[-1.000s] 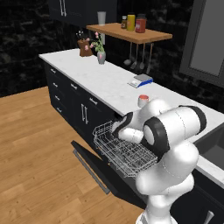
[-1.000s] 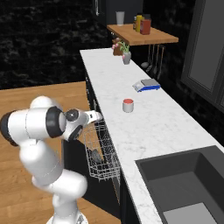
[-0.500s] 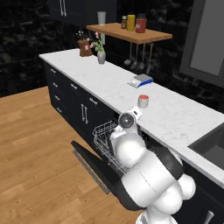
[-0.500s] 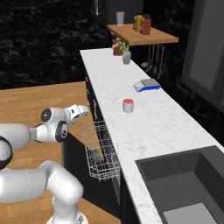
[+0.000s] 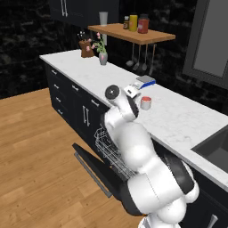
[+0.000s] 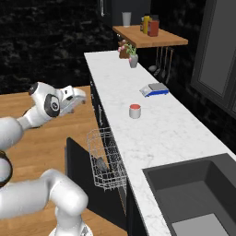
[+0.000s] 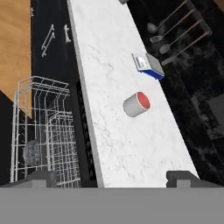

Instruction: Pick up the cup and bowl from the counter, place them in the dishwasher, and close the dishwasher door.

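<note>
We see a long white marble counter (image 7: 113, 65) above black cabinets, ahead of our gripper (image 6: 76, 98), with wooden floor (image 5: 31, 147) to the left of it. Since a moment ago the arm has lifted out of the dishwasher (image 6: 99, 182) rack (image 7: 39, 127) and now hangs above it. Below the gripper, the rack holds the bowl (image 7: 31, 151). The cup (image 7: 137, 104) stands ahead on the counter. The jaws gape wide, empty.

Kitchen: counter (image 6: 152, 124), sink (image 6: 193, 193), dishwasher (image 6: 105, 159)
</note>
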Motion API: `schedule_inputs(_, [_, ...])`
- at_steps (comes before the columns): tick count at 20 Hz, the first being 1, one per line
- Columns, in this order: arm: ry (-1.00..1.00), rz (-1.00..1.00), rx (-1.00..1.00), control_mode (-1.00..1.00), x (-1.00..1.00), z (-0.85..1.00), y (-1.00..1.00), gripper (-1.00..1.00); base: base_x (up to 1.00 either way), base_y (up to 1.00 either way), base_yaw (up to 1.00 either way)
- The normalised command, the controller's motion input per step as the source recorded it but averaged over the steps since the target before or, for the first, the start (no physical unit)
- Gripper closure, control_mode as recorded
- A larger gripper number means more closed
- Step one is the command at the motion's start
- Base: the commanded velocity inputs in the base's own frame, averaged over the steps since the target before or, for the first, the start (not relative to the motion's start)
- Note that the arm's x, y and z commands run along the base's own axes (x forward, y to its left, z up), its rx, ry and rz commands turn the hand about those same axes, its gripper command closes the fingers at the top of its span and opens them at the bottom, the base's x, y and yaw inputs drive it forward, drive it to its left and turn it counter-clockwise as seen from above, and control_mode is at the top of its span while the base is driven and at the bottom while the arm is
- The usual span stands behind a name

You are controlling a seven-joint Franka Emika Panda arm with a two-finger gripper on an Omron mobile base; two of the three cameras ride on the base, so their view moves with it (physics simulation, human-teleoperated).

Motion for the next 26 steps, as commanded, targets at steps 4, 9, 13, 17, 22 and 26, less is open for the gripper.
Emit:
schedule_inputs(4, [0.41,-0.01,0.0,-1.0,0.41,-0.14,-0.89,-1.0,0.0,0.0,0.0])
schedule_inputs(9, [0.21,0.0,0.02,-1.0,0.36,-0.28,-1.0,-1.0,0.0,0.0,0.0])
schedule_inputs(13, [0.14,0.01,0.0,-1.0,0.53,-0.28,-0.75,-1.0,0.0,0.0,0.0])
schedule_inputs(17, [0.07,0.0,-0.02,-1.0,0.57,-0.13,-0.39,-1.0,0.0,0.0,0.0])
schedule_inputs(22, [0.15,0.0,-0.01,-1.0,0.61,-0.38,-0.31,-1.0,0.0,0.0,0.0])
schedule_inputs(26, [0.01,0.0,0.0,-1.0,0.54,-0.3,-0.28,-1.0,0.0,0.0,0.0])
